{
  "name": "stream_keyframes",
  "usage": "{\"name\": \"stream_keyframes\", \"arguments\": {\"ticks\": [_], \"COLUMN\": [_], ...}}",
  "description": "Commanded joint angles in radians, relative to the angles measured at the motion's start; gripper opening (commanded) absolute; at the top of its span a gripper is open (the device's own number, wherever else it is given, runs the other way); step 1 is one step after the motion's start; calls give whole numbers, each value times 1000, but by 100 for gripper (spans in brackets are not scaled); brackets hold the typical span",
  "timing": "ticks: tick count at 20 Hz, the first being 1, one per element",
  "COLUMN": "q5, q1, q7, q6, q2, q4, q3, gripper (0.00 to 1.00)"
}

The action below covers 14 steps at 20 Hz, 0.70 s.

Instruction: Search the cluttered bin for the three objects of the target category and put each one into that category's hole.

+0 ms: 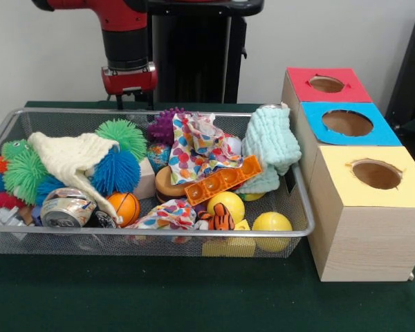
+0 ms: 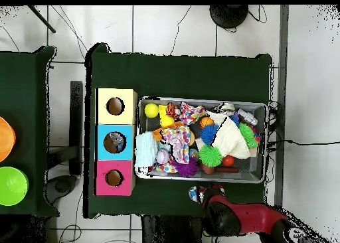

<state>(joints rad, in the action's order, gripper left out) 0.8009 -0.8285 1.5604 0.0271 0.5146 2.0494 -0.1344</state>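
Front view: the end effector (image 1: 134,102) hangs behind the wire bin (image 1: 194,235), holding nothing; whether it is wide or narrow, I cannot tell. The search is already under way.

Overhead view: it sits just outside the bin's wall, with the clutter beyond and the hole boxes (image 2: 115,141) well off to one side. Next comes reaching in.

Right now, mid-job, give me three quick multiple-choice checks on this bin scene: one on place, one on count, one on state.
1. Where is the pincer? A inside the wire mesh bin; B above the bin's rear rim; C over the boxes.
2. How many wooden boxes with holes? A two; B three; C four.
3. The silver crushed can is: A upright; B on its side; C held.

B: it hangs behind the rim.
B: red-topped, blue-topped and yellow-topped box.
B: its round end faces the front view's camera.
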Motion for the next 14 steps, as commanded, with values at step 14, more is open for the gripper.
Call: {"name": "stream_keyframes", "arguments": {"ticks": [14], "q5": [34], "q1": [-11], "q7": [-8], "q6": [-152], "q2": [119], "q4": [59], "q3": [-120], "gripper": [100]}}
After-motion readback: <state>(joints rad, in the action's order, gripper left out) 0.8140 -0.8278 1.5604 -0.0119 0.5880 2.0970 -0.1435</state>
